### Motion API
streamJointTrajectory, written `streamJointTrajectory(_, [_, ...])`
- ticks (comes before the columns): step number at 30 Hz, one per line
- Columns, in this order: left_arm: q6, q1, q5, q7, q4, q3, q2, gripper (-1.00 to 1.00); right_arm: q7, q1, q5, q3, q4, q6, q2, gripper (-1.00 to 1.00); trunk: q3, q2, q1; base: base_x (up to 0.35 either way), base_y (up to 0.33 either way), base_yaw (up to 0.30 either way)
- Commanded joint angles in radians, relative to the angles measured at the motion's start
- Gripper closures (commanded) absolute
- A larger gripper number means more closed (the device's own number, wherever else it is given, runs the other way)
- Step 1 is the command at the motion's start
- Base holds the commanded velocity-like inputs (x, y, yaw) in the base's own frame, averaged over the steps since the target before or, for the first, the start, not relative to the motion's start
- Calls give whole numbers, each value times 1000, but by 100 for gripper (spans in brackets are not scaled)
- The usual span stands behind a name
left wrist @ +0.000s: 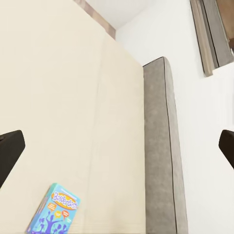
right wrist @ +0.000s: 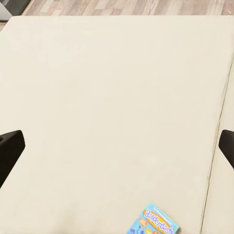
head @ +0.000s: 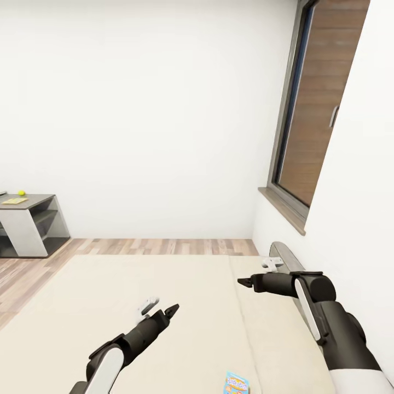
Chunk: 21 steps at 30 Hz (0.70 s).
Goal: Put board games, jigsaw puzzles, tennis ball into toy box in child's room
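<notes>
On the beige, smooth-clothed mattress of the bed (head: 164, 284), close to the robot's trunk: one small flat blue board-game box (head: 236, 383), glossy card, long axis running roughly away from the robot. It lies between both arms and behind their tips, slightly nearer the left gripper (head: 174, 310), jaws spread, empty. Right gripper (head: 243, 282) likewise parted, empty. Distant grey desk (head: 33, 221) carries a yellow-green tennis ball (head: 21, 192).

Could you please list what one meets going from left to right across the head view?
Dark grey desk wing with the tennis ball on top → left claw → blue board game on the bed → right claw → window.
</notes>
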Motion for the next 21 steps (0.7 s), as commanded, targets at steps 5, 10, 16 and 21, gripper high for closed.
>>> streamJointTrajectory(5, [4, 0, 4, 24, -21, -1, 2, -100, 6, -3, 6, 0, 3, 4, 0, -100, 0, -1, 0, 0, 0, 0])
streamJointTrajectory(10, [5, 0, 3, 42, -26, 0, 2, -100, 6, -6, 6, 0, 4, 4, -1, -100, 0, -1, 0, 0, 0, 0])
streamJointTrajectory(16, [5, 0, 14, 51, -30, 2, 2, -100, 7, -13, 1, -1, 20, 4, -4, -100, 0, -1, 0, 0, 0, 0])
streamJointTrajectory(21, [25, 0, 16, 58, -34, 2, -2, -100, 5, -180, 5, 4, 405, 4, 3, -100, 0, -1, 0, 0, 0, 0])
